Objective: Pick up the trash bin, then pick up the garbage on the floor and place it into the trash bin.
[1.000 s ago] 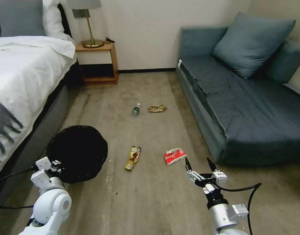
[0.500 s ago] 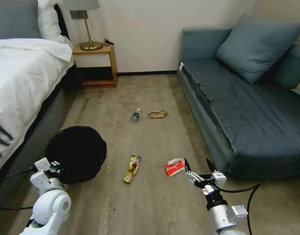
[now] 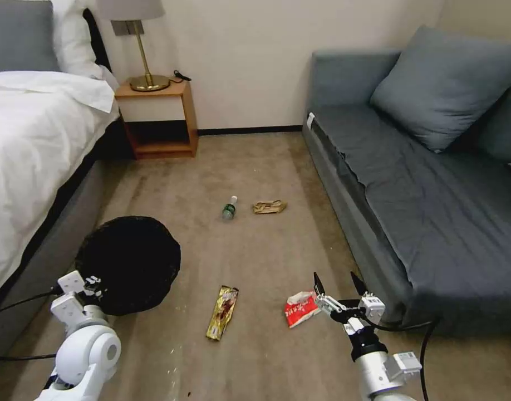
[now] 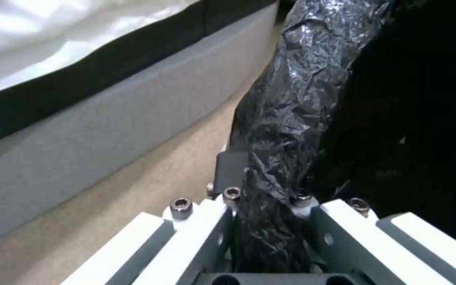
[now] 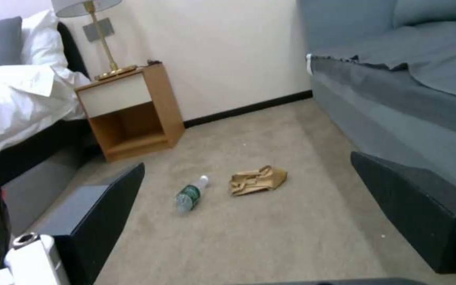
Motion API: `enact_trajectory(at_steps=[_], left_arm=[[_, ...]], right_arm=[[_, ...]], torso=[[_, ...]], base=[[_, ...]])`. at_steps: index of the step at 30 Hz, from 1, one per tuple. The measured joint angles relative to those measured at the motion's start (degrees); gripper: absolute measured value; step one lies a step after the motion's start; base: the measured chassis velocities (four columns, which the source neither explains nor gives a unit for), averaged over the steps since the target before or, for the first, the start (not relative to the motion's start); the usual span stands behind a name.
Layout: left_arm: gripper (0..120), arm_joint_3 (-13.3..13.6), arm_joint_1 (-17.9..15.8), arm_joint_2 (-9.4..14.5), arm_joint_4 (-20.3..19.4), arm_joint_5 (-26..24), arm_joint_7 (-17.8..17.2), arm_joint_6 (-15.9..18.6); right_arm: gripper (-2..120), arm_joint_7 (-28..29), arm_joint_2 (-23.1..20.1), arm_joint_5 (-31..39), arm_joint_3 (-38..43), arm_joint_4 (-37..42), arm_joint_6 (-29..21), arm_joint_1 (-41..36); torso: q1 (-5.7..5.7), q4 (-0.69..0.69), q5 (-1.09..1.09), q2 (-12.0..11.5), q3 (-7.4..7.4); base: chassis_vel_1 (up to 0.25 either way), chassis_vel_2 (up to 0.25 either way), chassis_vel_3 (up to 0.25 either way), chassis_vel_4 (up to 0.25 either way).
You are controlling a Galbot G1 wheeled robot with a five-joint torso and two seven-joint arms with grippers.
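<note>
On the carpet between the bed [image 3: 27, 145] and the grey sofa [image 3: 428, 184], four pieces of litter lie scattered. The gold-brown snack wrapper [image 3: 222, 312] lies lengthwise near the middle of the floor, and the red-and-white wrapper [image 3: 300, 308] sits crumpled to its right, close to the sofa's base. Farther back, toward the wooden nightstand [image 3: 155, 120] with its brass lamp [image 3: 137, 50], the small clear bottle [image 3: 229, 208] lies on its side with its white cap pointing away, and the tan paper bag [image 3: 269, 207] rests just beside it, apart from it.

The trash bin [image 3: 128, 264], lined with a glossy black bag, is held low at the robot's left, next to the bed frame. The left gripper [image 4: 270, 221] is clamped on the bin's rim, its white fingers [image 4: 207, 225] pressed against the bunched plastic liner from both sides.

The right gripper [image 3: 338, 285] hangs above the floor just right of the red-and-white wrapper, its two dark fingers [image 5: 101, 213] spread wide apart with nothing between them. Seen from that wrist, the bottle and the paper bag lie ahead between the open fingers, well off from them.
</note>
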Motion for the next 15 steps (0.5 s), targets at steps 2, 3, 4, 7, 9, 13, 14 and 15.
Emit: enact_trajectory(at_steps=[2,3,4,7,9,13,14,15], left_arm=[[1,0.0,-0.04,-0.01,0.35,0.14,-0.01,-0.32],[1,0.0,-0.04,-0.01,0.35,0.14,-0.01,-0.32],[1,0.0,-0.07,-0.01,0.45,0.18,-0.03,-0.43],[1,-0.01,-0.24,0.21,0.93,0.22,-0.07,-0.56],[1,-0.01,-0.3,0.4,1.2,0.24,-0.06,-0.57],[1,0.01,-0.47,1.24,2.2,0.31,0.13,-0.72],[1,0.01,-0.53,1.56,2.47,0.33,0.19,-0.8],[1,0.01,-0.6,2.03,2.84,0.34,0.27,-0.9]], right_arm=[[100,-0.02,0.09,-0.28,-0.09,-0.16,0.17,-0.12],[100,-0.02,0.09,-0.28,-0.09,-0.16,0.17,-0.12],[100,-0.02,0.11,-0.31,-0.1,-0.21,0.28,-0.13],[100,-0.65,0.03,0.95,-0.42,-0.38,1.07,-0.12],[100,-1.65,-0.2,2.72,-0.75,-0.16,1.24,-0.16],[100,-2.71,-2.1,4.29,-1.4,0.87,-0.96,0.47],[100,-2.75,-2.95,4.29,-1.48,0.89,-1.64,1.02],[100,-2.76,-4.42,4.3,-1.59,0.89,-2.93,2.08]], torso=[[0.0,0.01,0.0,0.0,0.0],[0.0,0.01,0.0,0.0,0.0],[0.0,0.01,0.0,0.0,0.0],[0.0,0.01,0.01,0.0,0.0],[0.0,0.0,0.01,0.0,0.0],[0.0,-0.01,0.0,0.0,0.01],[0.0,-0.01,0.0,0.0,0.01],[0.0,0.0,0.0,0.0,0.0]], base=[[-0.126,0.151,0.167,-0.139],[-0.144,0.153,0.167,-0.143],[-0.144,0.169,0.137,-0.143],[-0.155,0.159,0.136,-0.129],[-0.151,0.141,0.134,-0.121],[-0.086,0.068,0.104,-0.08],[-0.042,0.054,0.038,-0.034],[0.0,0.0,0.0,0.0]])
